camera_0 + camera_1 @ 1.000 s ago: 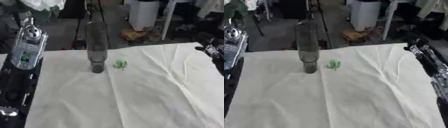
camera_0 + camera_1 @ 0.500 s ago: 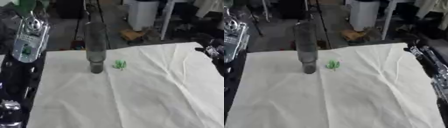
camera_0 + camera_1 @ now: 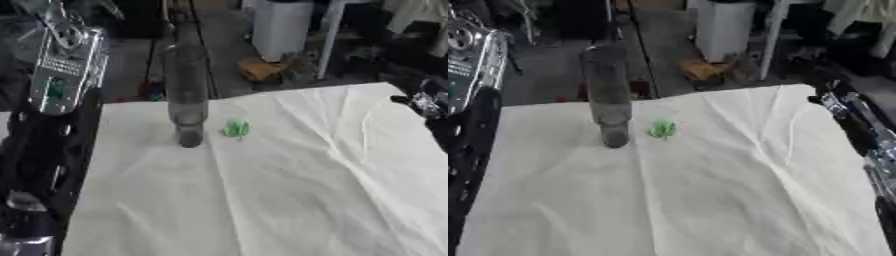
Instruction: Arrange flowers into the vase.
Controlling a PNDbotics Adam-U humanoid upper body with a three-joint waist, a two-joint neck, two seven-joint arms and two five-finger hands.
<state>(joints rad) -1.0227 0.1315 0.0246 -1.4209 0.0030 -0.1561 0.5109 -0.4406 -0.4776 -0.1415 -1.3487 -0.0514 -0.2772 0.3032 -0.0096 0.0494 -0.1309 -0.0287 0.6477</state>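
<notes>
A: Left eye view first. What differs from half a second back?

B: The left arm (image 3: 57,75) at the upper left of the frame has risen a little and tilted, and its silver panel sits higher. The hand itself runs off the top edge, so I cannot tell whether its fingers are wide or curled. The vase (image 3: 186,90), tall, grey and clear, stands where it stood, left of centre on the white cloth (image 3: 289,200). The small green piece (image 3: 236,128) lies just beside its base, to the right, as before.

A: And the edges?

B: The cloth's left edge runs close beside the dark arm down the left side. Its far edge passes just behind the vase. The whole lower and right part of the cloth is bare, creased, with open room.

A: Right eye view now.

B: The right arm (image 3: 859,130) lies along the right edge of the frame, black with silver joints, much as earlier. Its hand I cannot make out, so whether it is open or closed I cannot tell. The vase stands at upper left of centre here, the green piece near it on the right, not touching that I can see. Behind the table's far edge is a cluttered floor with a white bin (image 3: 724,22)
</notes>
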